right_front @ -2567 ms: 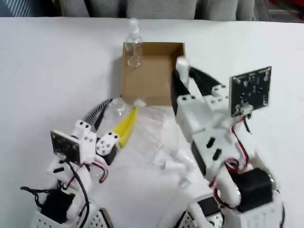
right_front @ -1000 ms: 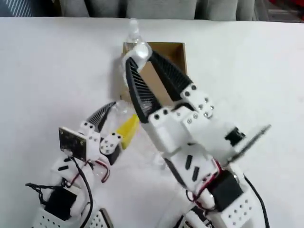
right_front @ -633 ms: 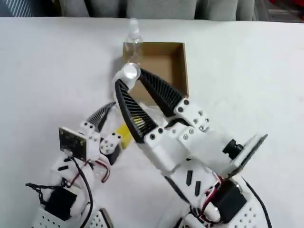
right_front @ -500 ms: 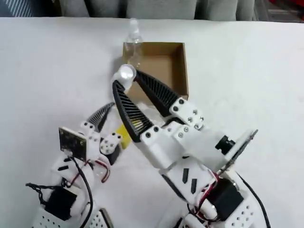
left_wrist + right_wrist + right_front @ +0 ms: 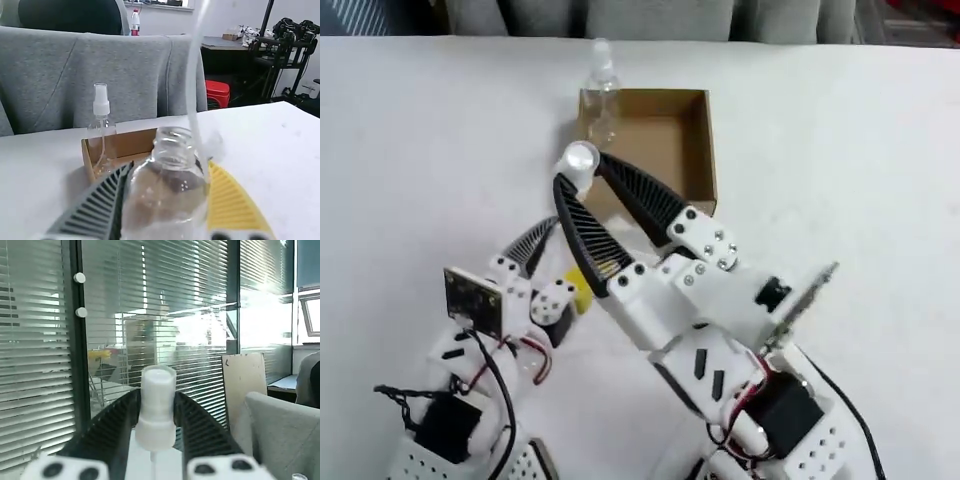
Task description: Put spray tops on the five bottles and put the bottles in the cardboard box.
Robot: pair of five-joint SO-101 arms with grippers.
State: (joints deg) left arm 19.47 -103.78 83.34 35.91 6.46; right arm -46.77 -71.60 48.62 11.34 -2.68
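Note:
My left gripper (image 5: 167,175) is shut on a clear bottle (image 5: 170,200) with an open neck, held upright between its grey and yellow fingers. A thin dip tube (image 5: 192,80) hangs from above down to the bottle's mouth. My right gripper (image 5: 156,400) is shut on a white spray top (image 5: 157,407). In the high view that spray top (image 5: 580,158) is up over the left gripper (image 5: 560,250), at the cardboard box's left edge. A capped bottle (image 5: 602,90) stands at the box's far left corner, also seen as the capped bottle (image 5: 101,130) in the left wrist view.
The right arm's white body (image 5: 700,310) spans the table's middle and covers what lies beneath it. The white table (image 5: 840,150) stretches out on both sides of the box. Grey chair backs (image 5: 75,75) stand behind the far edge.
The right arm has swung from over the box toward the left arm, carrying the spray top over the held bottle. The left arm has kept still.

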